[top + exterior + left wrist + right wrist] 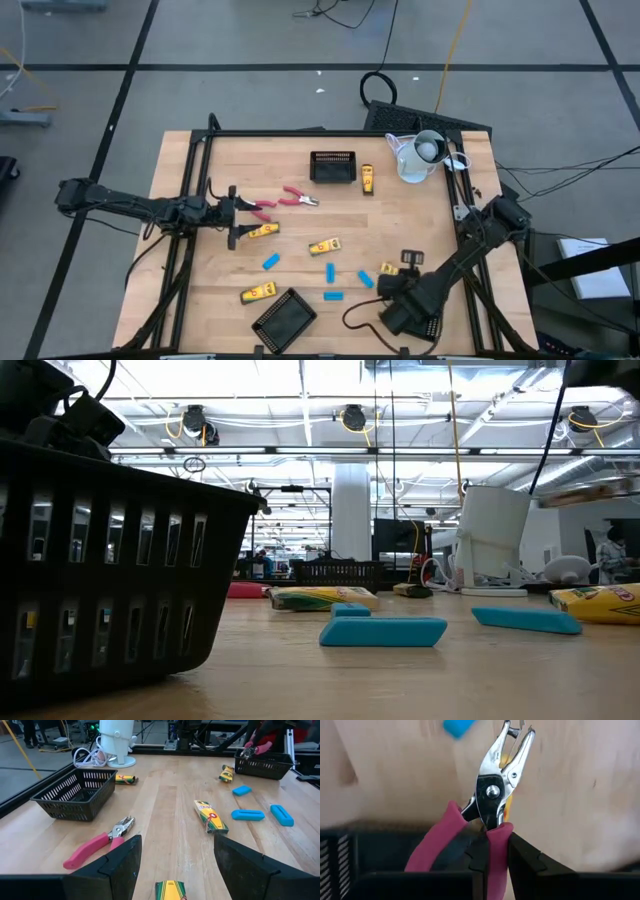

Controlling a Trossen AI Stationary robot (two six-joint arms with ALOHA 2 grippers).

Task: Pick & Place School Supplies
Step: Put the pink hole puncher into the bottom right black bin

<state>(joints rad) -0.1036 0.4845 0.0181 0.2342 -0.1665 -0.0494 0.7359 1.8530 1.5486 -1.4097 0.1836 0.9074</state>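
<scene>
Gripping a pair of pink-handled pliers by one handle, the right gripper has its fingers pressed together on it above a black mesh tray at the table's near right edge; the metal nose points away from the wrist. Left gripper: fingers spread, low over the wooden table, with a yellow-and-black block lying below the fingertips. Just beside it lies a second pair of pink-handled pliers. Further yellow blocks and blue pieces are scattered over the middle of the table. Another mesh tray sits at the near edge, a third at the far side, near a white jug.
</scene>
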